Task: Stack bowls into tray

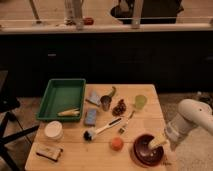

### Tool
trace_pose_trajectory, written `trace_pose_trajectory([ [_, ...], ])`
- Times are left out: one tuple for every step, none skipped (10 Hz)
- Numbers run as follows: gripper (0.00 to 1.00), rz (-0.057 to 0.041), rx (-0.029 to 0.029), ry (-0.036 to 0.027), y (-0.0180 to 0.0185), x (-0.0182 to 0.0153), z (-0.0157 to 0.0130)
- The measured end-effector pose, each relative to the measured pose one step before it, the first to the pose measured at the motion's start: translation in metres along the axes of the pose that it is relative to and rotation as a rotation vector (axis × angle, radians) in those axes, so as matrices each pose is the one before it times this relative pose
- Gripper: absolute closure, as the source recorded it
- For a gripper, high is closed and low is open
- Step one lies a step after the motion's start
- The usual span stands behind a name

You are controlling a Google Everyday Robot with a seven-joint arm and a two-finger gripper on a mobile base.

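Note:
A wide dark-red bowl (147,149) sits at the front right corner of the wooden table (75,155). My gripper (156,144) comes in from the right on a white arm (192,120) and sits at the bowl's right rim, reaching into it. The green tray (62,98) lies at the back left of the table with a yellowish item (69,112) at its front edge.
An orange fruit (117,144) lies just left of the bowl. A dish brush (101,129), a fork (125,125), two blue sponges (91,116), a metal cup (105,103), a yellow-green cup (140,102), a white bowl (53,130) and a small packet (49,151) are spread around.

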Motion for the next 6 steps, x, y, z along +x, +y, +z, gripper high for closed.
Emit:
trace_pose_trajectory([
  [0.2,-0.00256,-0.00918,0.00993,-0.00214,-0.00312,-0.00391],
  [0.2,0.00299,-0.00414,0.005,0.00003,-0.00235,-0.00231],
  [0.2,0.00126,-0.00468,0.00573,-0.00055,-0.00116,-0.00119],
  [0.2,0.00405,-0.00649,0.00749,0.00029,-0.00167,-0.00118],
  [0.2,0.00456,-0.0063,0.00527,0.00028,-0.00146,0.0004],
  [0.2,0.00739,-0.0088,0.01036,0.00039,-0.00091,0.00045],
])
